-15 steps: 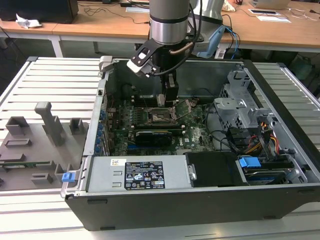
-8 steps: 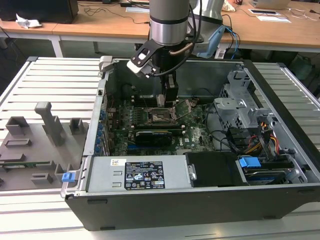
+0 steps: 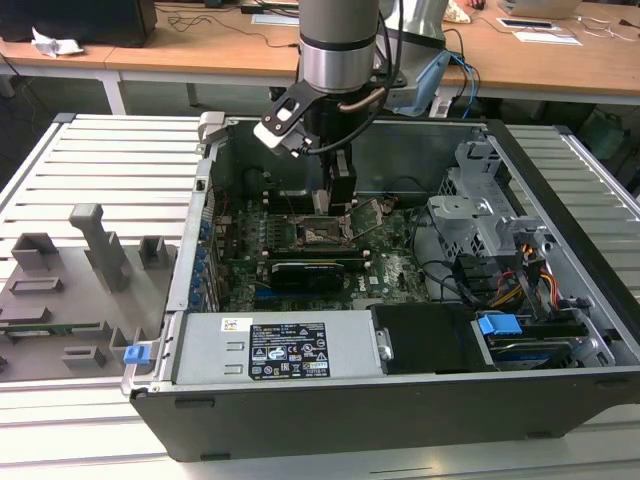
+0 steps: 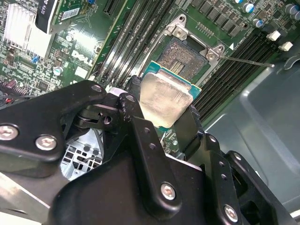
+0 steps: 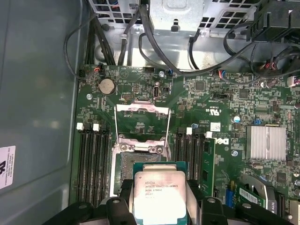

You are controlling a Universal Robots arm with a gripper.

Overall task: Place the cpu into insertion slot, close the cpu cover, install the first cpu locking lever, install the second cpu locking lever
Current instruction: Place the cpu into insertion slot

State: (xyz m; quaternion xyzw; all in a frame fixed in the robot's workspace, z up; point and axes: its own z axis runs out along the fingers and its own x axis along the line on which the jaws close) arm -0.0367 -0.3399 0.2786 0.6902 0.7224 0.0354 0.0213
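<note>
The fingers are clamped on opposite edges of the cpu, held just above the insertion slot. The cpu cover stands open. Doing this well likely means squaring the chip to the socket, keeping it level and lowering without sliding.

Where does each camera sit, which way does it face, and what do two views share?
Exterior view: off the arm, above the open computer case, looking down into it; arm and claw show.
First wrist view: on the arm, looking past the claw onto the green board.
Second wrist view: on the arm, slanting over the claw towards the insertion slot.
Shared: both wrist views show the claw gripping the cpu.
</note>
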